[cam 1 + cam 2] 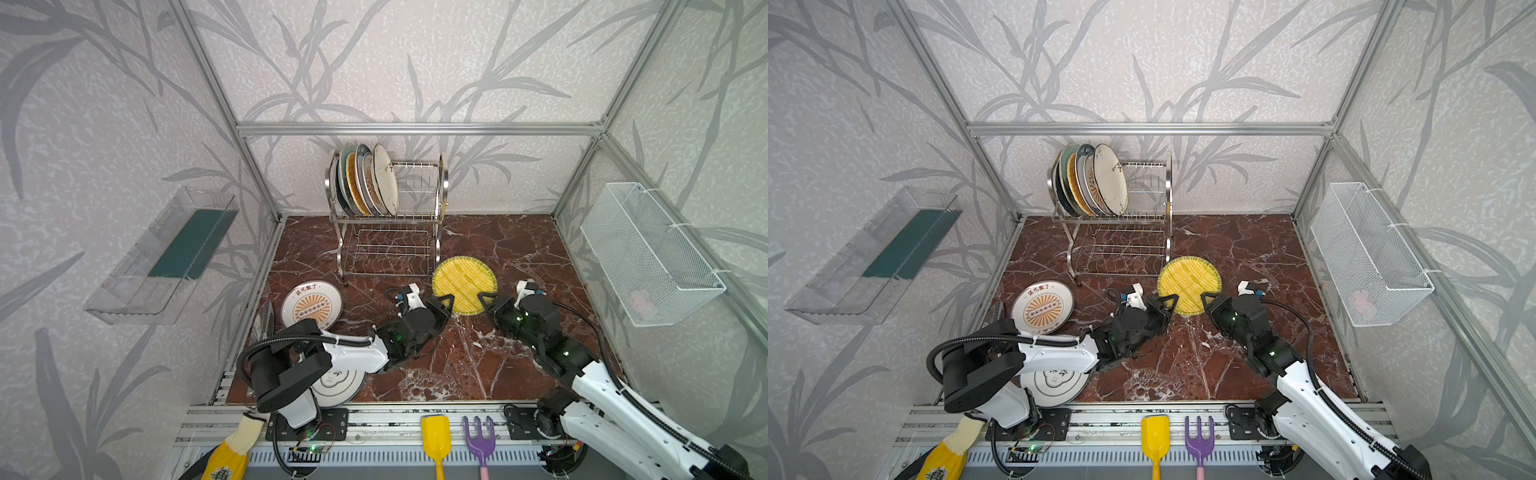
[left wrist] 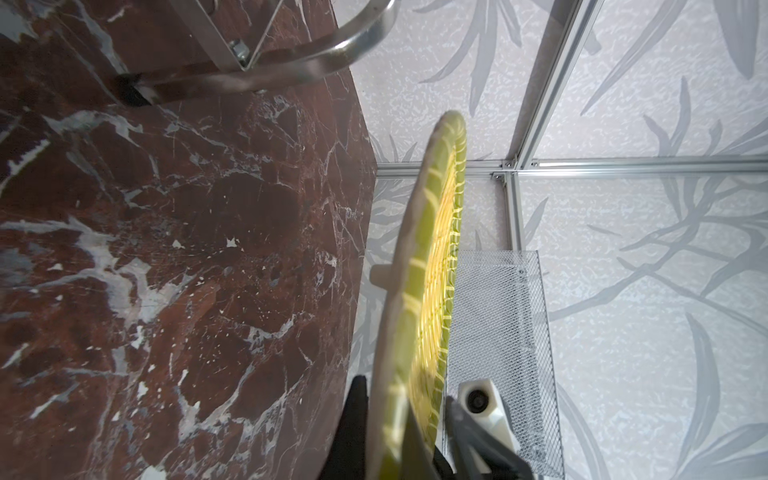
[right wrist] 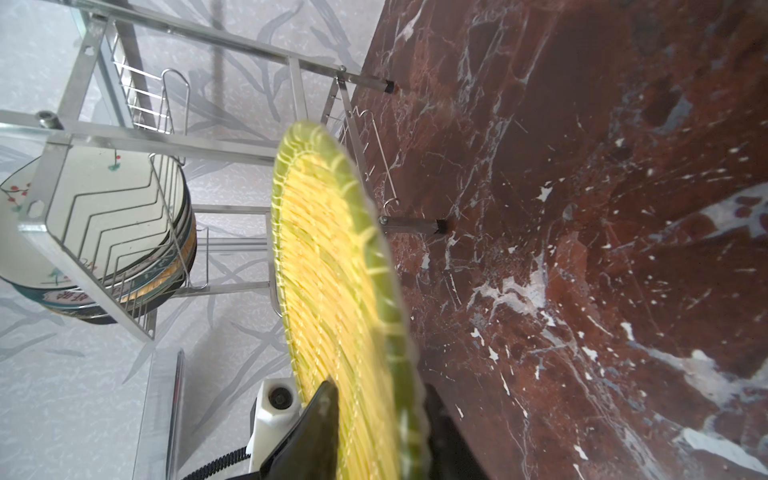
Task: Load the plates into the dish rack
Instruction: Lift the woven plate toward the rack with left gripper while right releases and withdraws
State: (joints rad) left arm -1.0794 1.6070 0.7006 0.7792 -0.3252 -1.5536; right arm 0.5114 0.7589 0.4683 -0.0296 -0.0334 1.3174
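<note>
The dish rack (image 1: 443, 187) stands at the back, free slots right of its six plates (image 1: 384, 178); the yellow striped plate (image 1: 464, 280) is held before its right end, seemingly tilted. The left gripper (image 1: 448, 300) clamps the near rim, the right gripper (image 1: 483, 297) straddles it (grip unclear)

The dish rack (image 1: 386, 208) stands at the back of the marble tabletop (image 1: 519, 249). Several plates (image 1: 384, 178) stand on edge, packed together at the left end of its upper tier. In front of its right leg is the yellow striped plate (image 1: 464, 282). The left pincer (image 1: 447, 300) is clamped on that plate's near rim. The right pincer (image 1: 484, 300) meets the same rim just beside it, its grip unclear. An orange sunburst plate (image 1: 311, 305) lies flat near the tabletop's left edge. A white plate (image 1: 338, 388) shows partly under the left arm.
</note>
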